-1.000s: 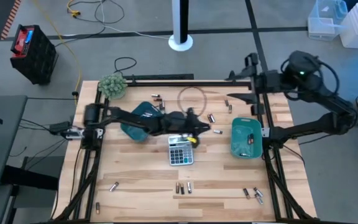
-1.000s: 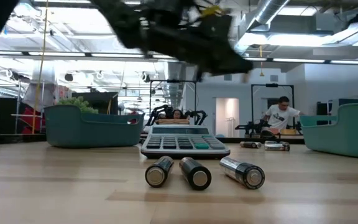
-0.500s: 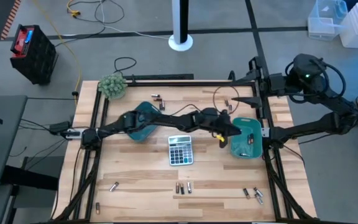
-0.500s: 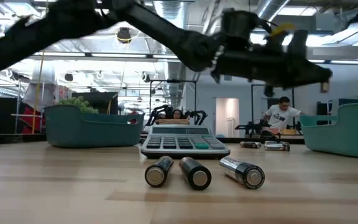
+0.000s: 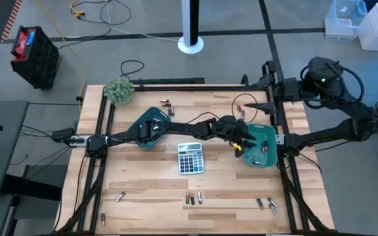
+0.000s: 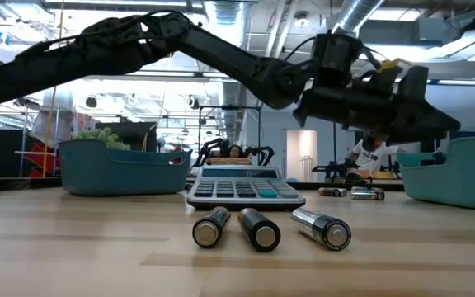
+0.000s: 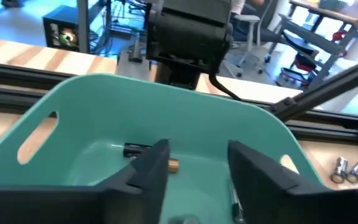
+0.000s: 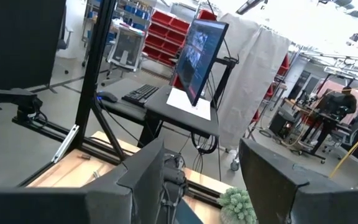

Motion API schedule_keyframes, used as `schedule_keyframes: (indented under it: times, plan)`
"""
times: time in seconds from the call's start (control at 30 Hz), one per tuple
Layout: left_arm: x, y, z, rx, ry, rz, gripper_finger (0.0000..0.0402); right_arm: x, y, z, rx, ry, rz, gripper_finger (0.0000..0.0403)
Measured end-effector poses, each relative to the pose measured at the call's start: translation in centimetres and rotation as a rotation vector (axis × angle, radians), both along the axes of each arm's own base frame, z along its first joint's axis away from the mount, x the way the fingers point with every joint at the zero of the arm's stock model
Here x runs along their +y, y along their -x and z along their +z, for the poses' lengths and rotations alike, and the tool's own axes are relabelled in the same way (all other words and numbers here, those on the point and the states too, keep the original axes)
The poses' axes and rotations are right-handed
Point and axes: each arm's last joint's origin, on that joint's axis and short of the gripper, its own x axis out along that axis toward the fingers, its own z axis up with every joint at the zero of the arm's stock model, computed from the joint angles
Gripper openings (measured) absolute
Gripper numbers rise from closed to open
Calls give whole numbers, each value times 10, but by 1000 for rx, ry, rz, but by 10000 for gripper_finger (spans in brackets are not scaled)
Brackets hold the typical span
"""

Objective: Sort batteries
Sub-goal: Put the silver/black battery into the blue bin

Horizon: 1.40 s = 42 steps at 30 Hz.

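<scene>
Left gripper over the right teal tray, jaws parted and empty, battery lying in the tray just beyond its fingertips; I'd lift straight up before swinging out to clear the tray wall; right gripper parked open.

Tabletop is pale wood planks, smooth with a soft sheen down in the low view. The trays look like teal plastic, smooth and semi-matt. Batteries are shiny metal, some dark-wrapped. Calculator is matt grey plastic. Arms look matt black, frame rails black metal.
</scene>
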Motion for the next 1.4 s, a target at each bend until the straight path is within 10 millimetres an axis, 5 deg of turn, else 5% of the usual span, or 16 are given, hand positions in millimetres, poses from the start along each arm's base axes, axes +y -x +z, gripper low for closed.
schedule_keyframes:
  times: [0.13,0.27,0.73,1.03,1.4]
  plan:
    - [-1,1,4,-9,8,-37,214,0,-1,-3,29,-3,0,223]
    - [-1,3,18,-35,1,-72,218,-1,-1,-6,56,3,-18,223]
    - [-4,32,65,-155,-131,-14,82,14,29,-28,105,-14,-81,223]
    - [-3,110,72,-157,-186,136,20,18,51,-87,20,-105,-161,223]
    - [-20,234,84,-266,-211,322,13,11,28,-192,277,-374,-296,223]
